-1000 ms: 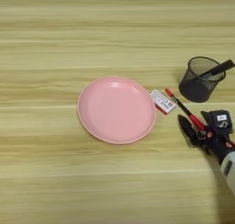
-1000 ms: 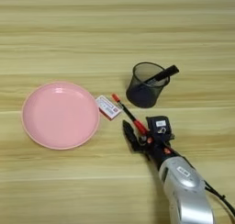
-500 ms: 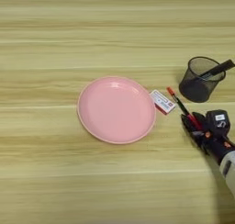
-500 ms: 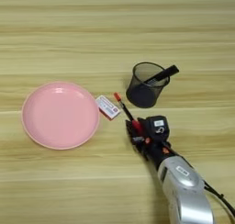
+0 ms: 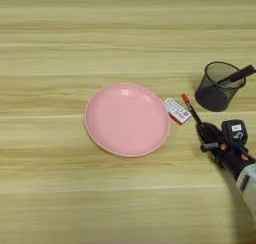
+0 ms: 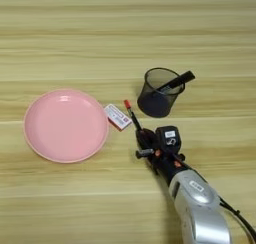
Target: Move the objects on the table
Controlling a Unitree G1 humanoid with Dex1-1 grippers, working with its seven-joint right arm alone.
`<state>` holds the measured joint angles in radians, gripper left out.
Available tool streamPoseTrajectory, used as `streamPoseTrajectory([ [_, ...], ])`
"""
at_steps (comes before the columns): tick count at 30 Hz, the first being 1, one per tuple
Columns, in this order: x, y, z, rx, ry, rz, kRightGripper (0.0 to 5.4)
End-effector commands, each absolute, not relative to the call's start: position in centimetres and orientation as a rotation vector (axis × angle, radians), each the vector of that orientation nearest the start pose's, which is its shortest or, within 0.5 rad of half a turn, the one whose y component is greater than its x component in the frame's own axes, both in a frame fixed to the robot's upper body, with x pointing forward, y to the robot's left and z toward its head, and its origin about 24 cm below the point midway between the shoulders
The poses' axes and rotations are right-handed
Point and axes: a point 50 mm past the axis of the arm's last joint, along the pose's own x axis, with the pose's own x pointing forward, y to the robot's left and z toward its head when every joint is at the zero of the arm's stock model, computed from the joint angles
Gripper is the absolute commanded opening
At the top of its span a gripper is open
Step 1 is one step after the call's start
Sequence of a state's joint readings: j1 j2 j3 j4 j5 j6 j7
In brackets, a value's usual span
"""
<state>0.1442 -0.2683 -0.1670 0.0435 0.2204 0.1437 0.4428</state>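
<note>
The task names no goal beyond moving things about the bench, so progress can only be judged from how things lie.

The pink plate sits flat on the wood towards the robot's left, with nothing in it. Just beside its right rim lies the small white card with the red edge, flat and seemingly untouched, not overlapping the plate. The black mesh pen cup stands upright further back and to the right, with the black marker leaning out over its rim. These three look as though they have not been handled at this point, though that is a judgement from their tidy placing only.

The thin red-and-black pen is the thing in hand. Its red tip points up and left, near the card's right end, and its black middle runs down into the black fingers of the right pincer, which hide its red lower end. The pincer sits right at that end of the pen, reaching in from the lower right on the silver forearm. Its fingers are already closed round the pen, though black fingers and black shaft merge.

So the work appears to be at an early stage: the pen is being dealt with, and where it should go is not shown.
</note>
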Motion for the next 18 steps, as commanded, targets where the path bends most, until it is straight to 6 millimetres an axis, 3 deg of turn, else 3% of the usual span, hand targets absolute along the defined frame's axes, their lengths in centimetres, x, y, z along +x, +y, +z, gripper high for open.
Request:
streamPoseTrajectory([
  [1, 22.1, -22.5, 2.8, 0.019, 0.168, 0.247, 0.75],
  [18, 23.0, -23.2, 6.0, -0.043, 0.042, 0.254, 0.74],
])
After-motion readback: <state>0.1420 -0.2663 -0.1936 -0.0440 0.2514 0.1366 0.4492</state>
